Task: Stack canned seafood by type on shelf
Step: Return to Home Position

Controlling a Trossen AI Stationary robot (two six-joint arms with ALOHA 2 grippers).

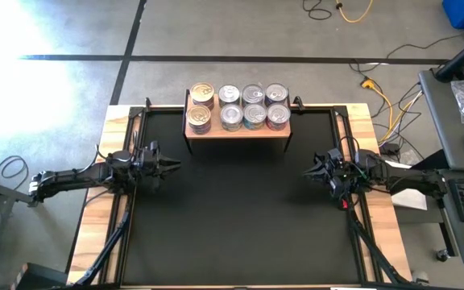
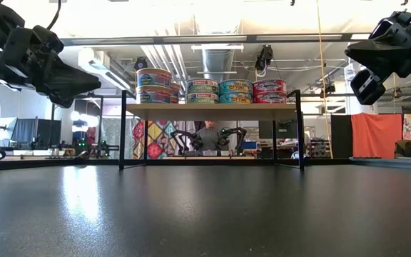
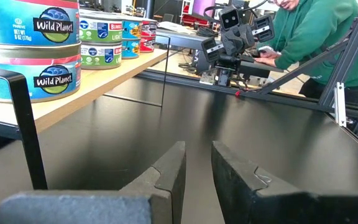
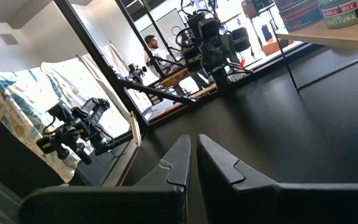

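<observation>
- Counter (image 1: pixel 232 217): black top with wooden edges, filling the centre and lower part of the high view. No tins are seen on it.
- Shelf (image 1: pixel 238 130): light-wood platform on dark legs, upper centre of the high view, at the counter's far edge.
- Canned seafood (image 1: pixel 240 105): all visible tins sit on the shelf in four columns, two rows deep. The low view shows them two high, grouped by label colour: blue, green, teal, red.
- Left claw (image 1: pixel 174 164): centre left of the high view, above the counter, well apart from the shelf. Fingers nearly together with a narrow gap, pinching nothing.
- Right claw (image 1: pixel 306 171): centre right, likewise clear of the shelf. Fingers nearly together, nothing held.
- Assessment: stacking appears complete. No tin remains off the shelf in any view, and both arms look parked.
</observation>
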